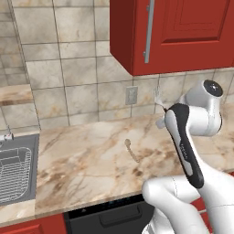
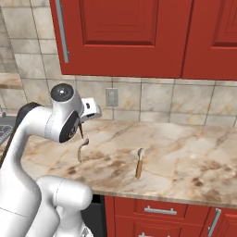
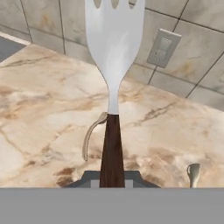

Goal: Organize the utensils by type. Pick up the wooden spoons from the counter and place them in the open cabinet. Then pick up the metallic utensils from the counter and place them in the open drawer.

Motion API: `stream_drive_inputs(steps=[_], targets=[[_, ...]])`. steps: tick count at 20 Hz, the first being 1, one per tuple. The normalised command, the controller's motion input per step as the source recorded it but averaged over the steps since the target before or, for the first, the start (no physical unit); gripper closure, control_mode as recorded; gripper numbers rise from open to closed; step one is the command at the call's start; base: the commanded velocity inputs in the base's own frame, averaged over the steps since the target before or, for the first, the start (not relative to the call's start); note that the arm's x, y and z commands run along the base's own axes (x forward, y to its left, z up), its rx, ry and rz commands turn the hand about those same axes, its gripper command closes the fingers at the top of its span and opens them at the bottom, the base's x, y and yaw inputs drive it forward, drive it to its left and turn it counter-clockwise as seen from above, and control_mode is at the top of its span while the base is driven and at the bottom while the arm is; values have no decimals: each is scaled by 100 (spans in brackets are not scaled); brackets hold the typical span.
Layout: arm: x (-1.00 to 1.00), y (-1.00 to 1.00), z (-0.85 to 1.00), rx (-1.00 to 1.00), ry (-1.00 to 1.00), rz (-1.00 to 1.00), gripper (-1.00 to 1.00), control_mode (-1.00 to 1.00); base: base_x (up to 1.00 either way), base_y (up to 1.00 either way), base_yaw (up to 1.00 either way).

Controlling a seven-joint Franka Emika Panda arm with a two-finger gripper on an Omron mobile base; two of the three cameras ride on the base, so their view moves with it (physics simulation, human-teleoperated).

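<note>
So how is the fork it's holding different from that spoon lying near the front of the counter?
The fork has a shiny silver head and a dark brown handle; the spoon has a pale tan bowl and an orange-brown handle. The fork is raised off the counter, gripped by its handle in the hand, while the spoon lies flat on the stone. The fork ends in tines, the spoon in a small rounded bowl. Both are slim, straight utensils.

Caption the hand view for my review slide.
Gripper shut on silver fork with dark brown handle, above beige marbled counter bearing two wooden spoons.

Fork (image 3: pixel 113 57) — glossy silver metal, dark wood-look handle — counter (image 3: pixel 39 100) polished marble.
</note>
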Motion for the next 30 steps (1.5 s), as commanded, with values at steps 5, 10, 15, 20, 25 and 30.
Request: stream_drive_inputs(steps=[5, 10, 15, 20, 25, 30], targets=[[-45, 26, 38, -6, 0, 1, 100, -100, 0, 0, 0], [-42, 14, 23, -7, 0, 0, 100, -100, 0, 0, 0], [-28, 19, 15, -7, 0, 0, 100, -100, 0, 0, 0], [-23, 14, 6, -6, 0, 0, 100, -100, 0, 0, 0], [-37, 0, 0, -1, 0, 0, 100, -100, 0, 0, 0], [-18, 0, 0, 0, 0, 0, 100, -100, 0, 0, 0]])
